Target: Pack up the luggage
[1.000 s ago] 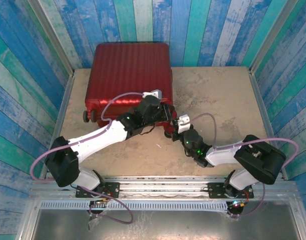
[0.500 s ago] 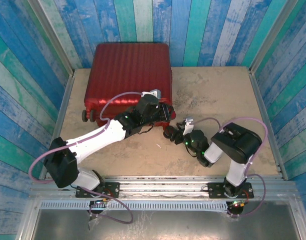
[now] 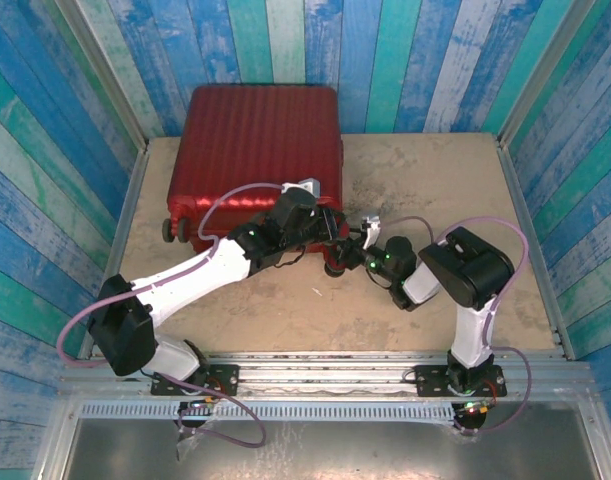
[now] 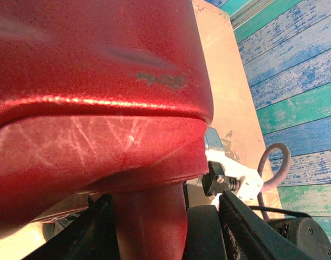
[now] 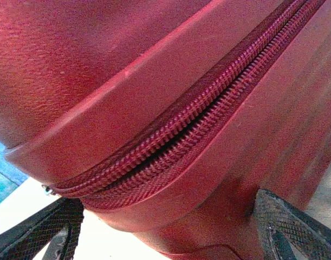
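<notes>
Closed luggage (image 3: 257, 150) lying flat at the far left of the table (image 3: 435, 190), with both sets of jaws at its near right corner.

You've got the dark-red shell ribbed side up, its far end against the striped back wall (image 3: 405, 60) and a small black wheel (image 3: 171, 232) poking out at the near left. Your left arm (image 3: 205, 268) reaches in from the near left, and the left jaws are closed on that near right corner; in the left wrist view the fingers (image 4: 100, 230) sit tight either side of the red corner piece. Your right arm (image 3: 455, 270) comes in low from the right, and the right jaws are spread wide. Their fingers (image 5: 287, 225) flank the same corner, with bare table showing on one side. The zipper (image 5: 198, 114) runs diagonally right in front of that camera, and it looks unzipped.
</notes>
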Action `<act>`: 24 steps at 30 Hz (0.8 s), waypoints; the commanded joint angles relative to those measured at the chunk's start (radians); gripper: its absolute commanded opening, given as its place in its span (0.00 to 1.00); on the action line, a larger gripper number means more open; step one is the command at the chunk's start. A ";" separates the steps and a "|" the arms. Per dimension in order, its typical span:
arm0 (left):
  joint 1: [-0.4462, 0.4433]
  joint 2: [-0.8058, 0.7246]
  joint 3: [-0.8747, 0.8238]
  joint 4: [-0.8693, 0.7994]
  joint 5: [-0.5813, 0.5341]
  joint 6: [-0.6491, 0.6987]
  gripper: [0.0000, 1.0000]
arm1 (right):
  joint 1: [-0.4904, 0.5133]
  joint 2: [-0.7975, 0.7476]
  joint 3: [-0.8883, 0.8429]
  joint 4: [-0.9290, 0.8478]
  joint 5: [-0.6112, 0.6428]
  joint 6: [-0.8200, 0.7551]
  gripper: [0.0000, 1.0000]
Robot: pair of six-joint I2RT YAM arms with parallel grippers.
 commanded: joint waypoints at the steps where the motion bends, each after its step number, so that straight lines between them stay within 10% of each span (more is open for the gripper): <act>1: -0.012 -0.004 0.079 0.158 0.048 0.090 0.00 | 0.003 0.032 0.066 0.033 -0.152 0.027 0.81; 24: -0.012 0.031 0.117 0.123 0.052 0.105 0.00 | 0.071 -0.058 0.023 -0.153 -0.167 -0.088 0.78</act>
